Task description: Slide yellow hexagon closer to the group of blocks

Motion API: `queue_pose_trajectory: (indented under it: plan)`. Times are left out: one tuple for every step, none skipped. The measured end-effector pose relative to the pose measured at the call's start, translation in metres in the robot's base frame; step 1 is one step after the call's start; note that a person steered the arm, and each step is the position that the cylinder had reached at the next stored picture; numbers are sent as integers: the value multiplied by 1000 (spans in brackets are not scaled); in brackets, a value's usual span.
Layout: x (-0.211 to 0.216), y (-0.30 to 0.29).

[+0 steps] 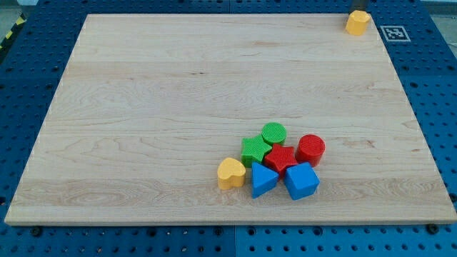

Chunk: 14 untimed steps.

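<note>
The yellow hexagon [357,23] sits alone at the board's top right corner. My tip [359,11] shows only as a short dark stub at the view's top edge, right behind the hexagon and touching or nearly touching it. The group lies far away, at the lower middle-right of the board: a green cylinder [273,133], a green star [255,150], a red star [281,158], a red cylinder [310,150], a yellow heart [230,173], a blue triangle [263,179] and a blue angular block [301,180], all packed close together.
The wooden board [157,107] lies on a blue perforated table [435,86]. A black-and-white marker tag [395,33] sits just off the board's top right corner. Yellow-black tape [11,32] shows at the view's top left.
</note>
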<state>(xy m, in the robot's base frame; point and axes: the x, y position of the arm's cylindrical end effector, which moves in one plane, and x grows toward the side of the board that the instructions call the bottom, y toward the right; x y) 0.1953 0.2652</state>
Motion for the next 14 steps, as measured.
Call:
queue_pose_trajectory:
  plan:
    - [10, -11]
    - [41, -14]
    - [76, -14]
    - [106, -15]
    - [141, -15]
    - [177, -15]
    - [216, -15]
    - [243, -15]
    - [243, 10]
    - [259, 40]
    - [269, 34]
    - [269, 12]
    - [269, -10]
    - [273, -29]
